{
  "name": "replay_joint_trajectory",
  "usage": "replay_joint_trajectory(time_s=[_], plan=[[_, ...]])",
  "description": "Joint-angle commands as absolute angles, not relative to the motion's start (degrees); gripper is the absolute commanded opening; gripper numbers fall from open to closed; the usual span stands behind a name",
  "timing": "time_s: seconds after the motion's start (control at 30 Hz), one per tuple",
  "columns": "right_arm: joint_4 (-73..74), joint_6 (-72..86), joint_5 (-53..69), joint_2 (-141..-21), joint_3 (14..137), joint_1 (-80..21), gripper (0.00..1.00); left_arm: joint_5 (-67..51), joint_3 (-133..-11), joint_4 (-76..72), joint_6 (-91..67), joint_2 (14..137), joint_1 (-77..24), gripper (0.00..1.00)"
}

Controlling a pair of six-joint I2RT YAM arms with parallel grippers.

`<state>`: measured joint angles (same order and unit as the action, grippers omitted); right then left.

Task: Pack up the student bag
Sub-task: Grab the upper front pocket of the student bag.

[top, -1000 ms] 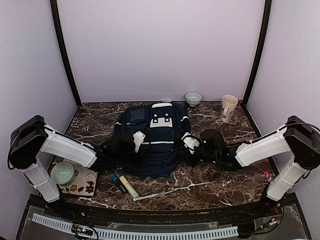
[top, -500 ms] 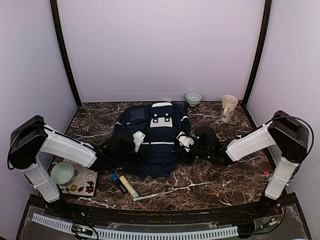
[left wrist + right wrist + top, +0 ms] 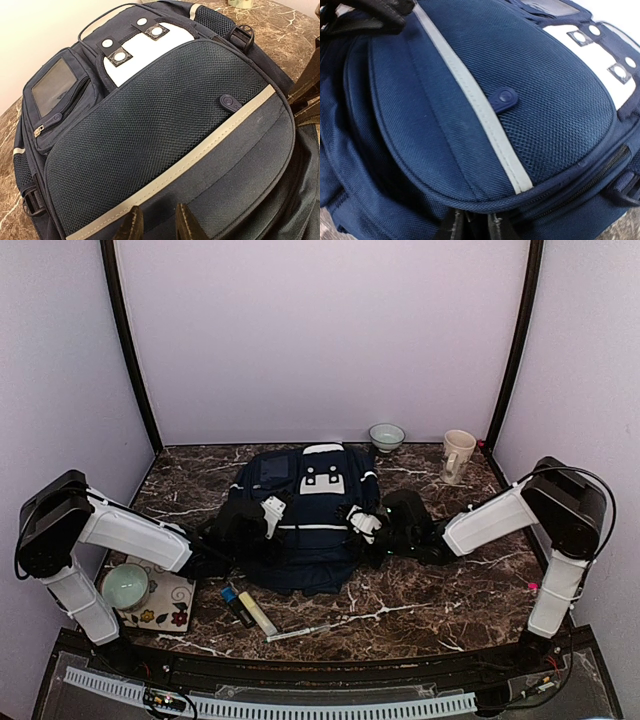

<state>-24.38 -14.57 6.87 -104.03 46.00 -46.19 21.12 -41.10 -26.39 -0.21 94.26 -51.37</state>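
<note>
At the middle of the table (image 3: 430,600) the bag (image 3: 310,552) lies on its back, front pocket (image 3: 165,130) up. It is soft cloth that sags and folds, probably light unless already filled. The weave looks grippy, and nothing on it looks fragile. A pinch on a flat panel would likely lift only a fold, so firmer places serve better: the pocket's piped edge, the zip (image 3: 592,172) seam, the top handle (image 3: 92,29). The left gripper (image 3: 159,212) has its fingers close together against the bag's low front, and the right gripper (image 3: 472,217) likewise under the pocket's rim. Whether either pinches cloth I cannot tell.
</note>
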Motion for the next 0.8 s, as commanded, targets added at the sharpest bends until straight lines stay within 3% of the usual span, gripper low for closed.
replay_joint_trajectory(time_s=[0.0,0.2,0.37,0.6,0.77], plan=[[-20.91,-15.33,5.21,-104.54,46.03,-45.25,0.1,21.84,-42.14,-25.4,0.0,92.01,-51.24,0.24],[-19.73,-13.12,7.35,-101.09,45.58,-45.21,0.0,19.17,-41.83,-25.02,-0.49,89.68,-51.24,0.25],[-18.98,-8.89,11.0,-97.21,45.62,-45.3,0.0,15.1,-40.64,-24.06,-0.39,86.0,-51.28,0.28],[-9.22,-5.36,12.86,-98.08,51.65,-45.33,0.0,13.69,-38.6,-21.04,-3.04,82.68,-51.26,0.38],[-7.27,0.62,14.15,-96.51,53.22,-45.26,0.0,18.14,-34.18,-19.16,-6.85,77.16,-51.24,0.53]])
